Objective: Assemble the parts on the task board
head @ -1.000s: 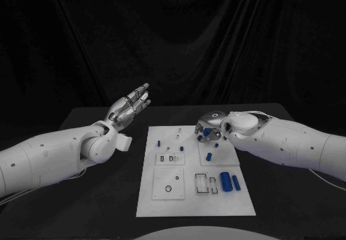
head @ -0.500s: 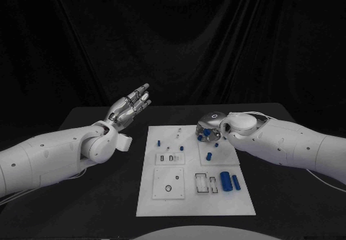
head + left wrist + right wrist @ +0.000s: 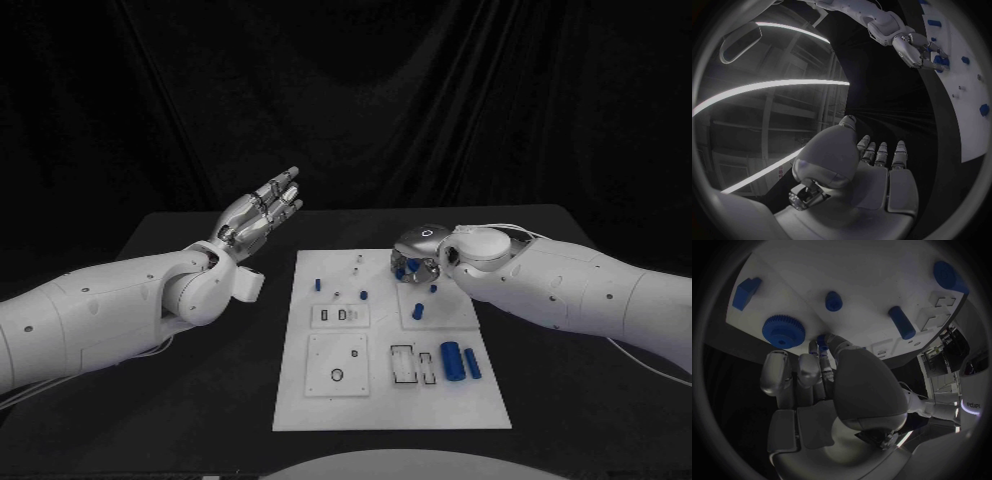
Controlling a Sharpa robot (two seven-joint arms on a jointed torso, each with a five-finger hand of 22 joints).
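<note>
Task board (image 3: 433, 400) sits mid tabletop (image 3: 173, 400), bare black tabletop open on both sides of it and in front. Left hand (image 3: 260, 215) raised off the tabletop, well apart from the board's far left corner, palm flat, fingers (image 3: 879, 152) straight and side by side, holding nothing. Right hand (image 3: 421, 255) is down over the board's far right area, palm facing down, fingers (image 3: 811, 370) curled together with tips at the board surface, pinching a small blue part (image 3: 822, 342). Just beside those fingertips lies a blue gear (image 3: 783, 330); a blue block (image 3: 747, 292), a round blue peg (image 3: 834, 301) and a blue cylinder (image 3: 902, 322) lie a little beyond. Two larger blue cylinders (image 3: 460, 362) lie near the board's near right, well apart from both hands.
</note>
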